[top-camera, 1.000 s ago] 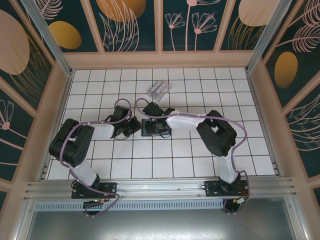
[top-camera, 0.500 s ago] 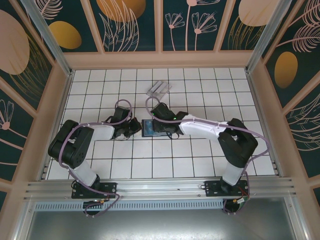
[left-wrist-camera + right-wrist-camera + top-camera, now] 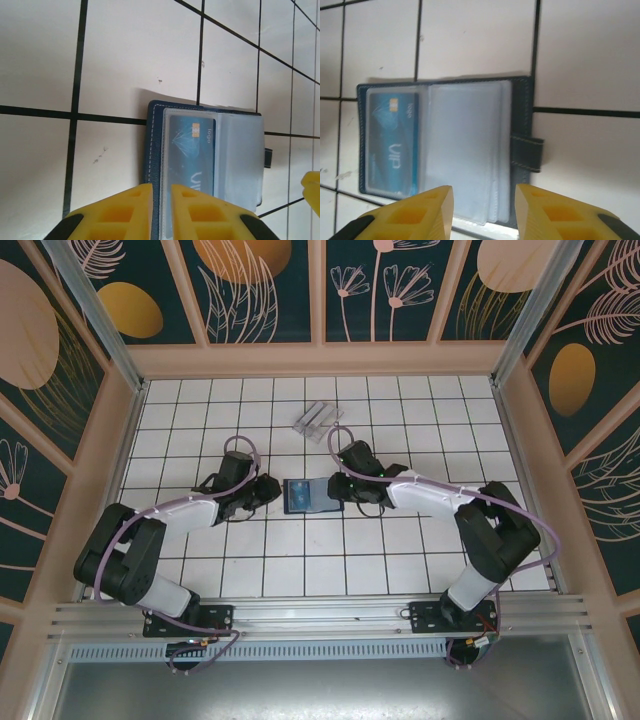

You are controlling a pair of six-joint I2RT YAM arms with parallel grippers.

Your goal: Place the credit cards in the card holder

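One blue credit card (image 3: 192, 150) lies inside a clear sleeve of the open dark blue wallet (image 3: 310, 496), flat on the tiles. It sits in the wallet's left half (image 3: 392, 145). My left gripper (image 3: 161, 186) hovers over the wallet's left edge, jaws only a slit apart with nothing pinched. In the top view the left gripper (image 3: 270, 489) is just left of the wallet. My right gripper (image 3: 484, 189) is open above the empty clear sleeves near the strap, at the wallet's right side (image 3: 338, 487). The clear card holder (image 3: 318, 420) stands about two tiles behind the wallet.
The white tiled floor (image 3: 420, 550) is walled by tan frames and patterned panels on three sides. A yellow fingertip (image 3: 312, 192) of the right gripper shows at the right edge of the left wrist view. Both arms bend in toward the middle.
The right arm has drawn back from over the wallet to its right side, uncovering it. The left jaws have parted slightly and the left gripper has risen a little.
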